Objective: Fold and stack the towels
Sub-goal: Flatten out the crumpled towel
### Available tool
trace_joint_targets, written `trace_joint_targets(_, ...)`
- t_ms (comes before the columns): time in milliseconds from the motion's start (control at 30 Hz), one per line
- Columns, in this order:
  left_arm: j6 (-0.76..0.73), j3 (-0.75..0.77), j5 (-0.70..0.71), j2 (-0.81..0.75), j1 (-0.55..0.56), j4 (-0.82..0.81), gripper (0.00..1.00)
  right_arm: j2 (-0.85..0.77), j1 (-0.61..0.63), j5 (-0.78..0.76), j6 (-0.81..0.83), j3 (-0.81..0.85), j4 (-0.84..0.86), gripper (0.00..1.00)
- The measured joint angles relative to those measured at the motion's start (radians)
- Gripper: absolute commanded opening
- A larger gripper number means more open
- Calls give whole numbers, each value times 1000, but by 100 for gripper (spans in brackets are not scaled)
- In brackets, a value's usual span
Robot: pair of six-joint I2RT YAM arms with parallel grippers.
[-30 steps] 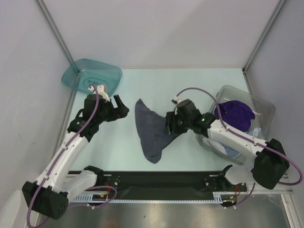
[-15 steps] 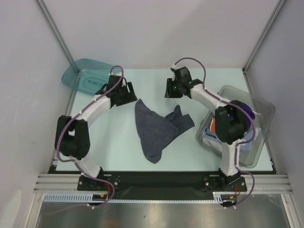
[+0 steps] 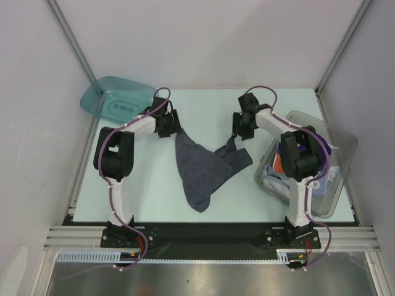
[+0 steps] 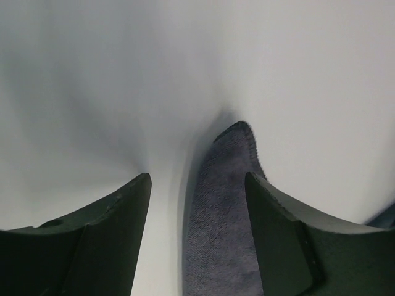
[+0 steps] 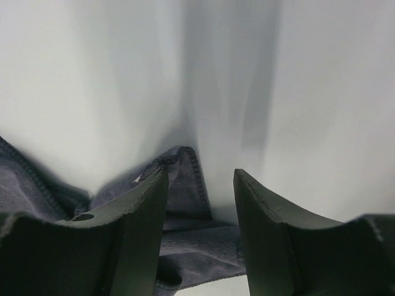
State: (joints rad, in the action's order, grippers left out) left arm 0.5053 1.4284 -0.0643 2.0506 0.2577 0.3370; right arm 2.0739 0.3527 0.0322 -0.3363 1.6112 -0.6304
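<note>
The teal tray (image 3: 117, 100) sits at the far left corner of the table (image 3: 154, 185). Just right of it, the left gripper (image 3: 174, 127) is down at the upper-left corner of the dark grey-blue towel (image 3: 199, 169) — jaws apart, the corner lying loose between them, nearer one finger. The towel lies rumpled mid-table. At its upper-right corner the right gripper (image 3: 238, 134) is likewise spread, with cloth between its fingers but not pinched. Farthest right, the clear bin (image 3: 345, 143) holds a purple towel (image 3: 313, 143) — partly hidden by the arm
</note>
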Motion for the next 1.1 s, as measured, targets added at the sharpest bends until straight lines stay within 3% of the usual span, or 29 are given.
trace_joint_targets(100, 1, 18, -19, 13, 0, -11, 59, 0, -19, 36, -3, -21, 21, 52)
trace_joint_targets(200, 7, 20, -35, 31, 0, -14, 31, 6, -21, 71, -7, -26, 46, 51)
trace_joint_targets(233, 4, 22, -43, 32, 0, -14, 18, 12, -18, 85, -9, -26, 60, 50)
trace_joint_targets(333, -2, 40, -61, 42, 0, 9, 0, 45, -15, 128, -12, -16, 90, 43)
trace_joint_targets(467, -12, 93, -73, 42, 0, 62, 0, 71, -13, 165, -18, 2, 99, 13)
trace_joint_targets(500, -17, 108, -72, 39, 0, 73, 0, 73, -14, 170, -20, 13, 97, 0)
trace_joint_targets(800, -61, 104, 88, -201, 0, 235, 0, -35, -9, 171, -27, 85, 71, 0)
trace_joint_targets(1067, -59, -174, 266, -603, 0, 281, 0, -340, 79, 103, -31, 57, 89, 0)
trace_joint_targets(1100, -52, -235, 275, -646, 0, 272, 19, -373, 101, 98, -33, 35, 102, 0)
